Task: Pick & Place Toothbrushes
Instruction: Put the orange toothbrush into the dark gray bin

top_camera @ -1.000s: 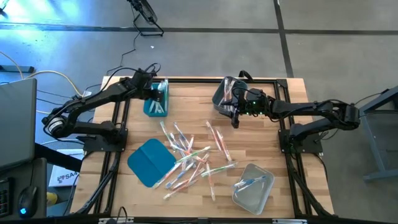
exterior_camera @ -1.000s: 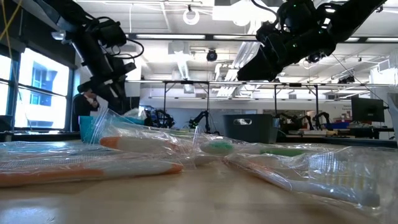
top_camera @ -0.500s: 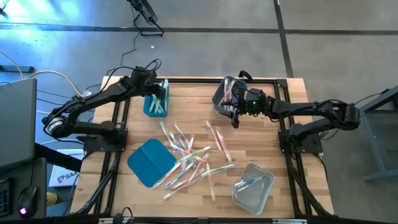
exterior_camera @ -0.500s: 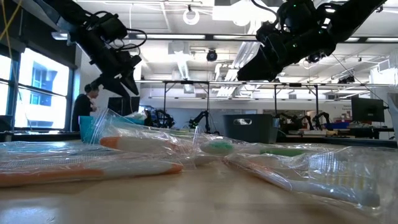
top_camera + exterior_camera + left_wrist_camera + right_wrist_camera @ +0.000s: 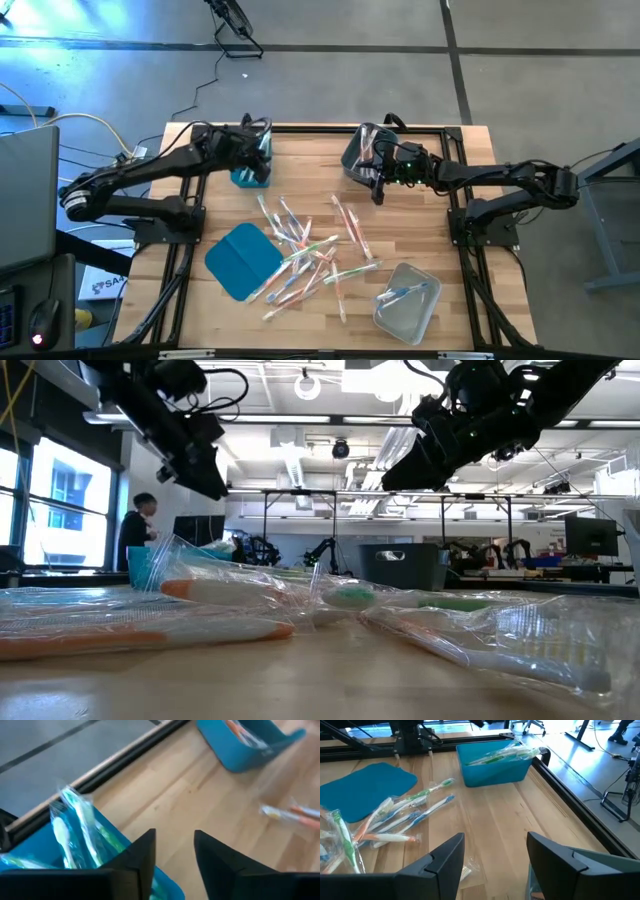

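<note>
High view: a wooden desk (image 5: 420,220) with a black frame carries, in descending size, a flat teal lid (image 5: 240,260) near the front left, a clear bin at the front right, a dark grey bin (image 5: 358,158) at the back centre and a teal bin (image 5: 250,165) at the back left. The toothbrushes (image 5: 305,250), thin wrapped sticks with green, orange and blue parts, lie in a loose scatter on the bare wood between the lid and the clear bin; a few more rest inside the teal bin and the clear bin. The left arm reaches in from the left edge, and its left end effector (image 5: 258,142) hangs over the teal bin; in the left wrist view its two dark fingers (image 5: 142,855) stand a narrow gap apart with nothing between them, above wrapped green brushes in that bin. The right arm reaches in from the right edge, and its right end effector (image 5: 378,190) sits just beside the grey bin; in the right wrist view its fingers (image 5: 445,857) are spread wide and empty, facing the scatter and the teal bin.
</note>
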Robot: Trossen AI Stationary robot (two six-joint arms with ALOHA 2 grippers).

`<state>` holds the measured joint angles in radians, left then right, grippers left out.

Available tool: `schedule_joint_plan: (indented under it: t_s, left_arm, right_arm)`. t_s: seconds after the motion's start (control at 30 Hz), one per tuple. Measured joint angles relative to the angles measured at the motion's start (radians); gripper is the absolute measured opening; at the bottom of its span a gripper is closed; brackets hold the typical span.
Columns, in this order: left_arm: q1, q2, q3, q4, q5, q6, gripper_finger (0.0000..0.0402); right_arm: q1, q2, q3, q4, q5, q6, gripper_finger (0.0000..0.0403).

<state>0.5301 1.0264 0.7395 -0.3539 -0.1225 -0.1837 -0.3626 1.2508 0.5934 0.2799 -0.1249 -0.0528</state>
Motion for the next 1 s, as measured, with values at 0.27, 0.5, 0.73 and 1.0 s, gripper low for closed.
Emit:
schedule_joint_plan:
  t_s: [0.27, 0.5, 0.73, 1.0]
  left_arm:
    - [-0.135, -0.020, 0.000, -0.039, -0.022, 0.057, 0.0048]
    - [-0.224, -0.032, 0.000, -0.009, -0.102, 0.069, 0.0004]
    - [-0.278, -0.068, -0.053, 0.109, -0.106, 0.137, 0.0002]
    - [-0.289, -0.120, -0.237, 0.355, -0.039, 0.157, 0.0001]
  right_arm:
    - [0.000, 0.000, 0.000, 0.000, -0.007, 0.003, 0.0207]
    - [0.000, 0.000, 0.000, 0.000, -0.008, 0.003, 0.0207]
    - [0.000, 0.000, 0.000, 0.000, -0.008, 0.003, 0.0207]
    - [0.000, 0.000, 0.000, -0.001, -0.008, 0.003, 0.0207]
